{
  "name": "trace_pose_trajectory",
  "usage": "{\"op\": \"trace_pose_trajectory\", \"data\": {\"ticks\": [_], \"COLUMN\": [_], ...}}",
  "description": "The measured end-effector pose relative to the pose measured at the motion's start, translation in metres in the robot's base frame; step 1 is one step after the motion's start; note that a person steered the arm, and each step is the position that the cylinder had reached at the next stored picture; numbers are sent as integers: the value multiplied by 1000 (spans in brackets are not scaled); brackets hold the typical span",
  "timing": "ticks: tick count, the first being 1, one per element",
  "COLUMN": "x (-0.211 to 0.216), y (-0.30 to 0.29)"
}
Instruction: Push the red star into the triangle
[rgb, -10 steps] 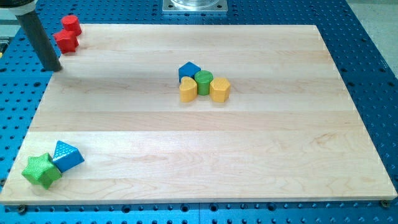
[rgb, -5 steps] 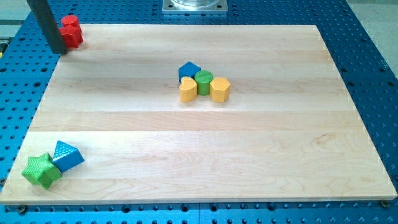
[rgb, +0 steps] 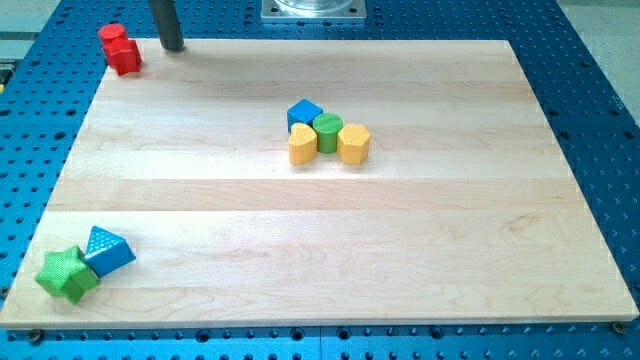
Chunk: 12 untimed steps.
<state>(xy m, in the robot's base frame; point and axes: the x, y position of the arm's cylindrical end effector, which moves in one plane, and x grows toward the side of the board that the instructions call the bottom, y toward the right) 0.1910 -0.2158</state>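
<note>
The red star (rgb: 126, 57) lies at the board's top-left corner, touching a second red block (rgb: 112, 36) just above and to its left. The blue triangle (rgb: 108, 249) lies far off at the bottom left, touching a green star (rgb: 66, 273). My tip (rgb: 173, 46) stands at the board's top edge, a little to the right of the red blocks and apart from them. The rod runs up out of the view's top.
A cluster sits at the board's middle: a blue block (rgb: 304, 112), a green cylinder (rgb: 327, 131), a yellow heart (rgb: 302, 146) and a yellow hexagon (rgb: 353, 144). A metal mount (rgb: 313, 10) is at the top edge. Blue perforated table (rgb: 600, 80) surrounds the wooden board (rgb: 330, 230).
My tip has moved from the left of the red blocks up and across to their right. The red star has shifted up and right against the other red block.
</note>
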Motion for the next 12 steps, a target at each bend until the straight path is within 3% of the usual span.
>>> {"op": "trace_pose_trajectory", "data": {"ticks": [3,5,6,7,9,10,11,12], "x": [1,90,98,82,204,206,173,171], "y": [-57,-56,-43,-82,-56,-65,-68,-40]}}
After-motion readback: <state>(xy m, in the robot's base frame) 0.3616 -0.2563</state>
